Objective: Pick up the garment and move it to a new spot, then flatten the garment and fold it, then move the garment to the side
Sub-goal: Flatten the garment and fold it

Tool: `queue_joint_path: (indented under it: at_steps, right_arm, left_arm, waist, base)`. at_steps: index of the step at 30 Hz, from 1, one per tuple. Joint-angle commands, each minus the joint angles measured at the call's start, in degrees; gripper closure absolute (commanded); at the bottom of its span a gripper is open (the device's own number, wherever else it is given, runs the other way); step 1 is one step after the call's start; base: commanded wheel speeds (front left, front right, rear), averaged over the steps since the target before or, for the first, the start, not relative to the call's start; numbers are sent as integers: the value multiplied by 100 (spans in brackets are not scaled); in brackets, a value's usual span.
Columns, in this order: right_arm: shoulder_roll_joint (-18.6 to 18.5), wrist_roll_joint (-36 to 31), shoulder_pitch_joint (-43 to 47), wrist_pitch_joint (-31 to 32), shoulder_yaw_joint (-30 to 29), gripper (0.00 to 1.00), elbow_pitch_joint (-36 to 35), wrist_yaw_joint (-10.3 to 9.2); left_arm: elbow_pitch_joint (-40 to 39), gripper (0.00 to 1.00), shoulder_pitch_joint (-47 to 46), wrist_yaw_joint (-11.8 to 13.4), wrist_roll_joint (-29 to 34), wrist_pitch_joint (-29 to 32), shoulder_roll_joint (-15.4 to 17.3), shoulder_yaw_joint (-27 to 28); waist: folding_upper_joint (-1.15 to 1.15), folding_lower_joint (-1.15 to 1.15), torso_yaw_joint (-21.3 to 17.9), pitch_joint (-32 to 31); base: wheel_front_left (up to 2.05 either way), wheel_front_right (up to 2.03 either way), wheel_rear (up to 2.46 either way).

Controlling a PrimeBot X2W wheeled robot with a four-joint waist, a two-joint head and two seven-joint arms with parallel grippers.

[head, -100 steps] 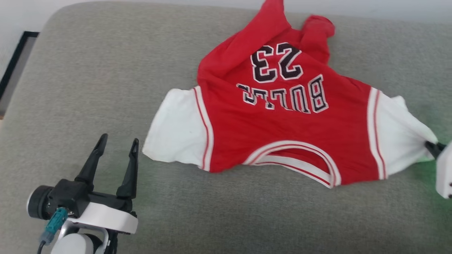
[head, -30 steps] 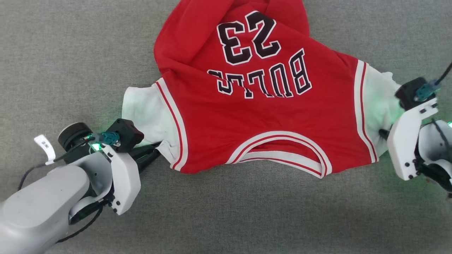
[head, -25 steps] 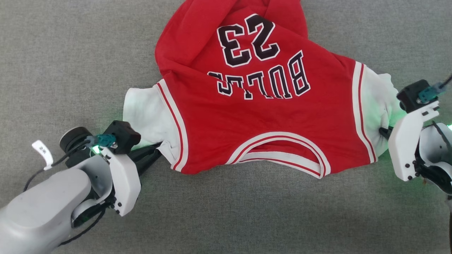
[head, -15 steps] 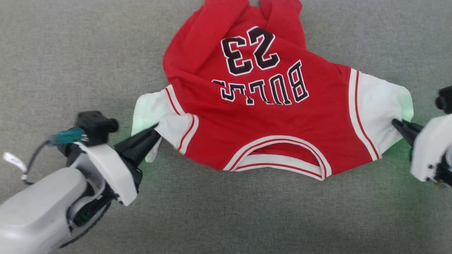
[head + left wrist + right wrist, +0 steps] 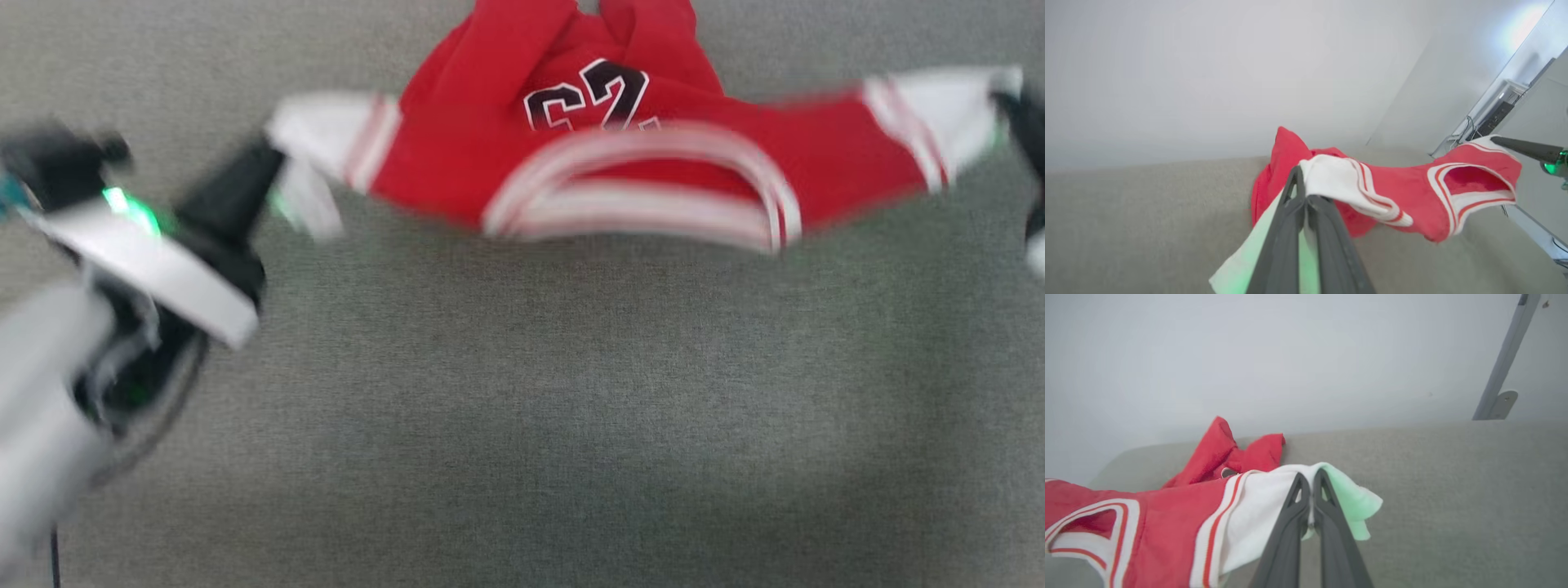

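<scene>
Both pairs of jaws are seen fully closed, each pinched on a white sleeve of the garment [image 5: 588, 155]. The left sleeve [image 5: 322, 135] is gripped at its edge by the left jaws, whose dark fingers [image 5: 1298, 228] are pressed together. A loose flap of white cloth, tinted green by a light, hangs beside them. The right sleeve [image 5: 1257, 506] is gripped by the right jaws, whose fingers [image 5: 1327, 522] meet at the tips. A green-tinted corner of cloth is folded over just past those tips.

The garment is stretched from left to right between the two pairs of jaws, which are held well apart, one at each end. The shoulders and the white-and-red striped collar [image 5: 645, 188] are lifted clear of the grey upholstered surface [image 5: 571, 408], with the collar opening about midway between the jaws. The red body trails away to the far side, where the bunched hem [image 5: 1224, 453] rests on the surface close to a pale wall [image 5: 1208, 73].

Black, white-outlined numerals [image 5: 588, 102] are seen upside down on the red cloth above the collar. Only part of them is shown, and through the blur of the head view they cannot be read with certainty.
</scene>
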Motion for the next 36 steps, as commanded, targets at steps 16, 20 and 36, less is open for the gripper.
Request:
queue_joint_path:
  at_steps: [16, 20, 36]
  right_arm:
    - [1405, -1201, -6090, -2620, -975, 100, 4402, -3]
    - [1429, -1483, -6963, -3404, -1179, 100, 5168, -4]
    - [946, -803, -5721, -3558, 380, 100, 5874, -1]
  left_arm:
    - [4280, 100, -4767, 237, -403, 61, -1667, 1446]
    - [4725, 100, -5536, 132, -380, -20, -1837, 1786]
    - [3311, 100, -3414, 5, -1138, 810, -1928, 1869]
  waist:
    - [0, 0, -201, 976]
    - [0, 0, -229, 985]
    - [0, 0, -196, 829]
  base:
    - [0, 0, 0]
    - [0, 0, 0]
    - [0, 0, 0]
